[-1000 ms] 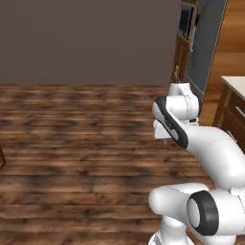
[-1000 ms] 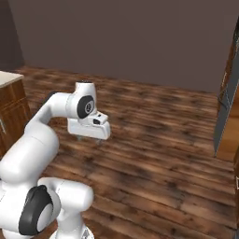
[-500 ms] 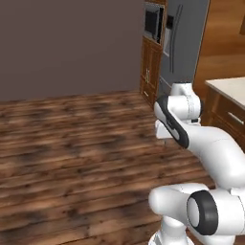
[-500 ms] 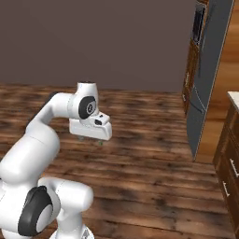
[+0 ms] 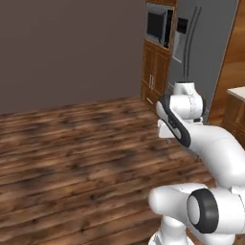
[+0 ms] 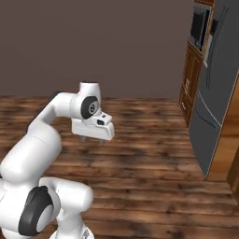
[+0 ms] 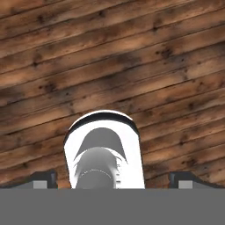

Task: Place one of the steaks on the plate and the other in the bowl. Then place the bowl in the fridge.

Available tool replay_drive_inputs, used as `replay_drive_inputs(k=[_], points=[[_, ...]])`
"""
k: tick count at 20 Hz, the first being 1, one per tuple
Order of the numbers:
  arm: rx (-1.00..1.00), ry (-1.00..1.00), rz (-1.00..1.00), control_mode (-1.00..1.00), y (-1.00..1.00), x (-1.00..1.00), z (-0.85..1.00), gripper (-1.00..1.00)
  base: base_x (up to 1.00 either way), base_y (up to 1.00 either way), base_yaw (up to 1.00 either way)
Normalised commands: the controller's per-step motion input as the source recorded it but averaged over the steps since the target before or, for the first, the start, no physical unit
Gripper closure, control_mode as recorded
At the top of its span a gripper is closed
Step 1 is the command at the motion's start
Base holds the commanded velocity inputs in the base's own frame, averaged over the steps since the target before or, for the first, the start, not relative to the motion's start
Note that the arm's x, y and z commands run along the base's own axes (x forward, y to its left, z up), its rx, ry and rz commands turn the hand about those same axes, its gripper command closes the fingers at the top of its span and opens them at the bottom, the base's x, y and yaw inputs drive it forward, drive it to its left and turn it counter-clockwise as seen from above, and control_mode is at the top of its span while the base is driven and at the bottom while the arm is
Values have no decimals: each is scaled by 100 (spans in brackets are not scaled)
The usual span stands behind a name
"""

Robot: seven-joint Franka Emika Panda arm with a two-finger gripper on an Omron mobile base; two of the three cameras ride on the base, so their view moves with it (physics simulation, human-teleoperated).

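The grey fridge (image 5: 203,57) stands with its doors shut at the upper right of the left base view, and along the right edge of the right base view as fridge (image 6: 215,98). My gripper (image 6: 93,138) hangs folded close to the base, pointing down at bare wooden floor. In the hand view the gripper (image 7: 114,179) is open, its fingertips (image 7: 44,178) wide apart with nothing between them. The steaks, the plate and the bowl are out of view.
A built-in microwave (image 5: 158,23) sits above wooden cabinet doors (image 5: 154,81) just left of the fridge. A pale counter corner (image 5: 238,92) shows at the right edge. A dark wall (image 5: 72,48) closes the far side, with wooden floor (image 5: 81,153) ahead.
The whole picture has shifted: the base has moved, so fridge and cabinets now sit larger and further into view. The arm keeps its folded pose and the gripper stays open.
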Motion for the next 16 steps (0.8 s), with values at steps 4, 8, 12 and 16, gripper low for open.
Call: replay_drive_inputs(k=[4,8,12,16], points=[[0,0,0,100,0,0,0,-100,100,81,-17],[0,0,0,100,0,0,0,-100,100,71,-23],[0,0,0,100,0,0,0,-100,100,62,-29],[0,0,0,100,0,0,0,-100,100,55,-39]])
